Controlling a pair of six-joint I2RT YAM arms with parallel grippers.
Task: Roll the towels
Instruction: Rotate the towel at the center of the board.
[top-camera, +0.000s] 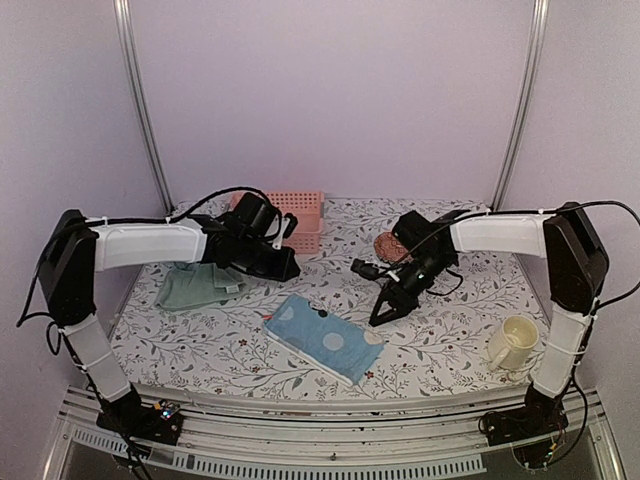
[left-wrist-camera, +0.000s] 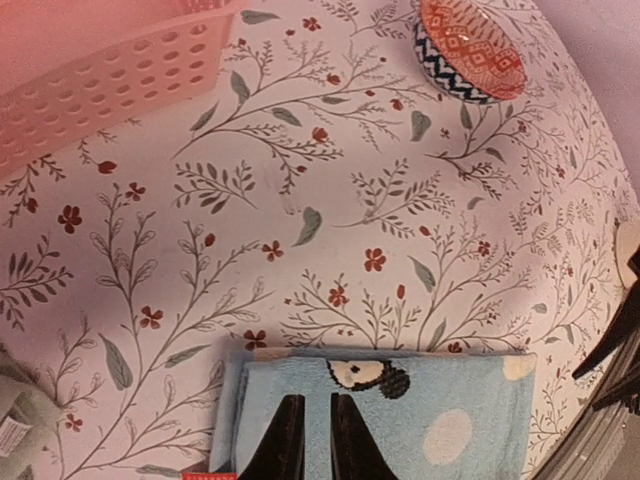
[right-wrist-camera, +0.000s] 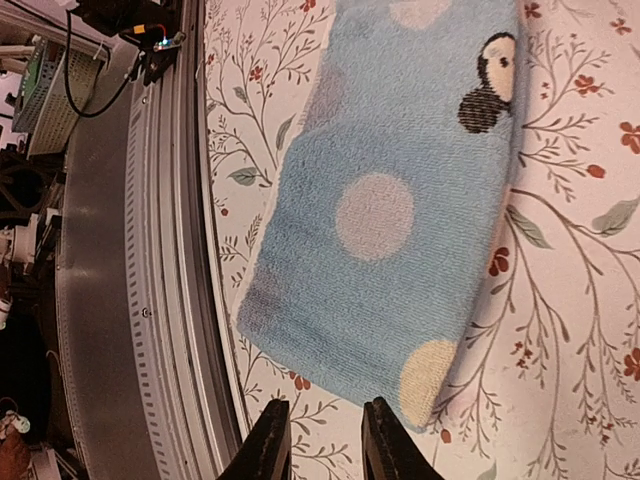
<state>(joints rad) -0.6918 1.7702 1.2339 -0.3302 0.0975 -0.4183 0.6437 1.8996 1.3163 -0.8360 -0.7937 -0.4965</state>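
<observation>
A blue towel with pale spots (top-camera: 325, 337) lies folded flat near the table's front middle; it also fills the bottom of the left wrist view (left-wrist-camera: 440, 420) and the top of the right wrist view (right-wrist-camera: 390, 200). A sage green towel (top-camera: 196, 287) lies crumpled at the left, under my left arm. My left gripper (top-camera: 292, 270) hovers up-left of the spotted towel, its jaws (left-wrist-camera: 317, 398) nearly together with nothing between them. My right gripper (top-camera: 381, 317) hangs just off the towel's right corner, its jaws (right-wrist-camera: 325, 403) apart and empty over the tablecloth.
A pink slatted basket (top-camera: 298, 214) stands at the back behind my left gripper. A patterned bowl (top-camera: 387, 245) sits at the back middle and a cream mug (top-camera: 512, 343) at the front right. The table's metal front rail (right-wrist-camera: 170, 300) runs close to the spotted towel.
</observation>
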